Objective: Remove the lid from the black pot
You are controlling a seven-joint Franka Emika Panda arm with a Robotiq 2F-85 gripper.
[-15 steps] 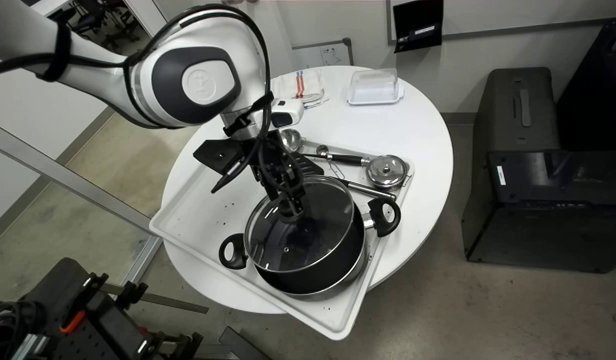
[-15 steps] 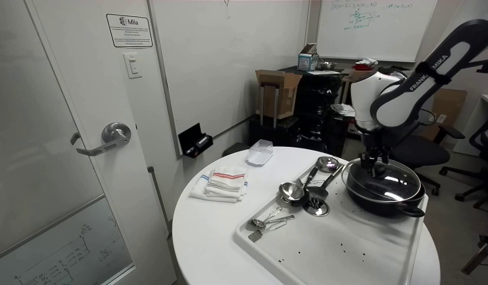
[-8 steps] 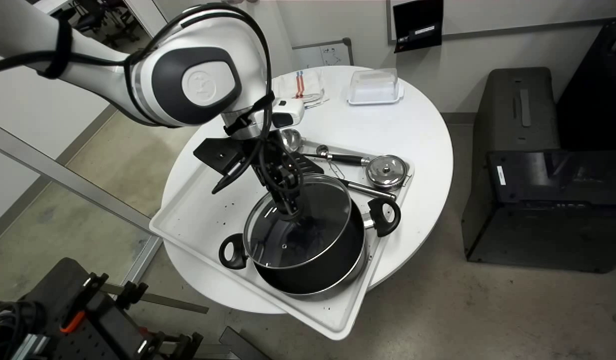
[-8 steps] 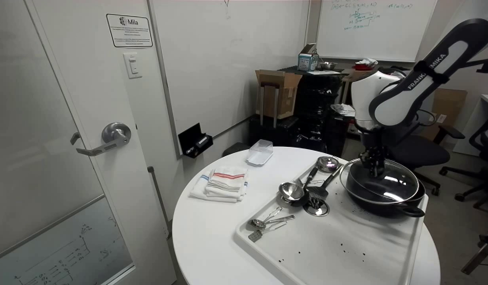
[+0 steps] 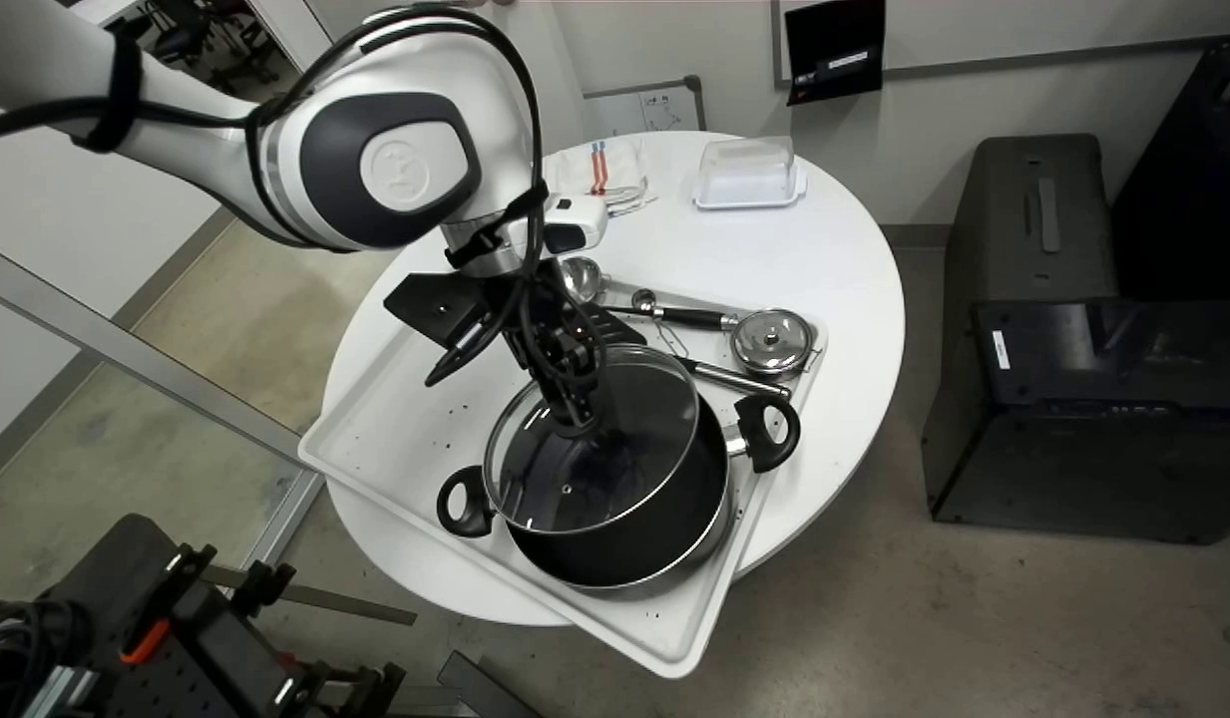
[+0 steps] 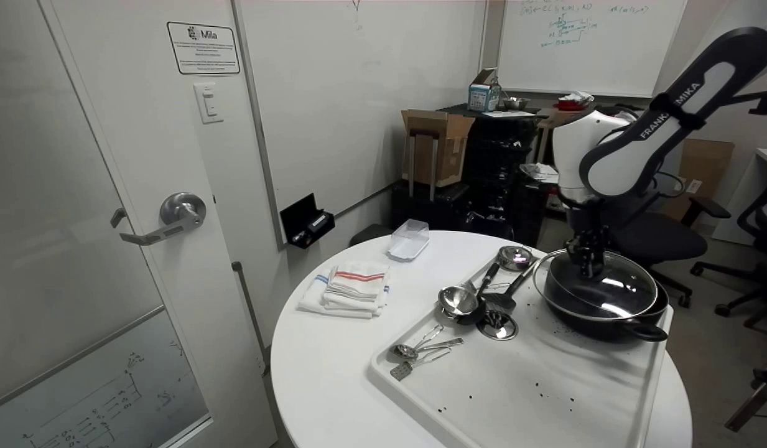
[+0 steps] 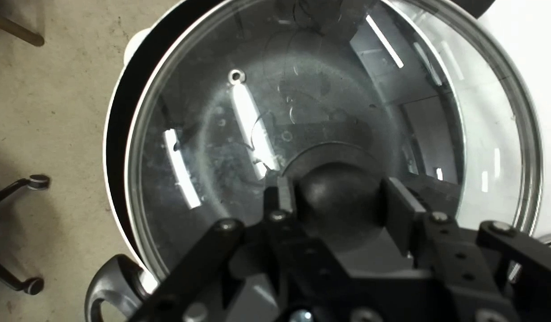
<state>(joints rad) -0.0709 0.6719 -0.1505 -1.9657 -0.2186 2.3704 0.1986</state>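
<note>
Over 1 second the gripper (image 7: 342,197) has drawn its fingers (image 7: 398,214) in on the knob (image 7: 340,214) of the lid (image 5: 629,469). The lid has shifted slightly away from the tray (image 5: 677,665) corner overhanging the table (image 5: 824,259) edge, baring more of the black pot (image 5: 639,554) there.

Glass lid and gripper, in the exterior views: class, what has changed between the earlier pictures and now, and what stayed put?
The gripper, its jaws looking wider apart a second ago, now appears closed on the knob of the lid. The lid has shifted slightly toward the left of the picture in both exterior views. The black pot, the tray and the folded towels stayed where they were.
</note>
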